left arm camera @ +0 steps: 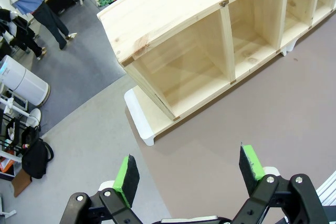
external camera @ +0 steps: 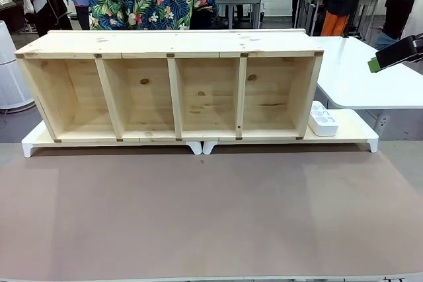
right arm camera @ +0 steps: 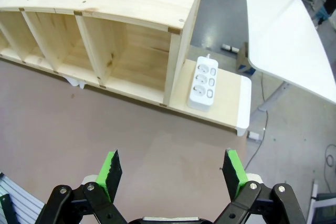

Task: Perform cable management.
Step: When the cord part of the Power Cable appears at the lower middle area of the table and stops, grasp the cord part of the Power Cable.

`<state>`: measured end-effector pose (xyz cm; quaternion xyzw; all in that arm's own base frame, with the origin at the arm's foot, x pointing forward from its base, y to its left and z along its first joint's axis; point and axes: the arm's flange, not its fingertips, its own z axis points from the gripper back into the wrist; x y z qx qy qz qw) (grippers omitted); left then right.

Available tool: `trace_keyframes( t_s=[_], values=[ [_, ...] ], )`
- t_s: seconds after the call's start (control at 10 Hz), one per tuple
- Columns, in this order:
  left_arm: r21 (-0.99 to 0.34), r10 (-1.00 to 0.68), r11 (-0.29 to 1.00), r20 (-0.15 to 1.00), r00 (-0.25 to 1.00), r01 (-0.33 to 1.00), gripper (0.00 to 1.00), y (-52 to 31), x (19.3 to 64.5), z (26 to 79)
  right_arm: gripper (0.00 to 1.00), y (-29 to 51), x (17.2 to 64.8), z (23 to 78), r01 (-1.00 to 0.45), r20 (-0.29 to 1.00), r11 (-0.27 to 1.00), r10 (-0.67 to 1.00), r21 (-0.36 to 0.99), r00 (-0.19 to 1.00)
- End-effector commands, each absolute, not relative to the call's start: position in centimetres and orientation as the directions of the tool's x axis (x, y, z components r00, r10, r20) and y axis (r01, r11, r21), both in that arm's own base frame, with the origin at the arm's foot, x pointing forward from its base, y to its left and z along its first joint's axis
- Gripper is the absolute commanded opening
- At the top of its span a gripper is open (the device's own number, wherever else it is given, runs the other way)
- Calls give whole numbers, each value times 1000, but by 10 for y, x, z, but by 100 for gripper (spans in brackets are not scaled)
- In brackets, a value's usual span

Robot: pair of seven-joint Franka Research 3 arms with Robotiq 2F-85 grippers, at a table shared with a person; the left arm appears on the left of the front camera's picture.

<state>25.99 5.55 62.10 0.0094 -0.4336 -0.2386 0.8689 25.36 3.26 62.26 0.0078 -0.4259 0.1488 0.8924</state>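
The brown matte table (external camera: 211, 216) carries a long knotty-pine shelf (external camera: 172, 44) with four open, square-edged compartments, raised on flat pale-wood risers with white ends (external camera: 353, 131). A rounded white power strip (external camera: 322, 121) lies on the riser just beside the shelf's right end. In front of the shelf, the left gripper (left arm camera: 186, 171) and right gripper (right arm camera: 173, 169) hang spread wide, pinching nothing.

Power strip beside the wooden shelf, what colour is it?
The power strip is white, and it shows best in the right wrist view.
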Motion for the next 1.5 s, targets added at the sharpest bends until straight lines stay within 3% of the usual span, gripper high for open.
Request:
trace_keyframes(
  t_s=[0.0,1.4],
  values=[
    [218,-407,894,757,510,391,100,54,264,621,100,33,255,623,-267,767,956,261,-121,586],
    [218,-407,894,757,510,391,100,54,264,621,100,33,255,623,-267,767,956,261,-121,586]
  ],
)
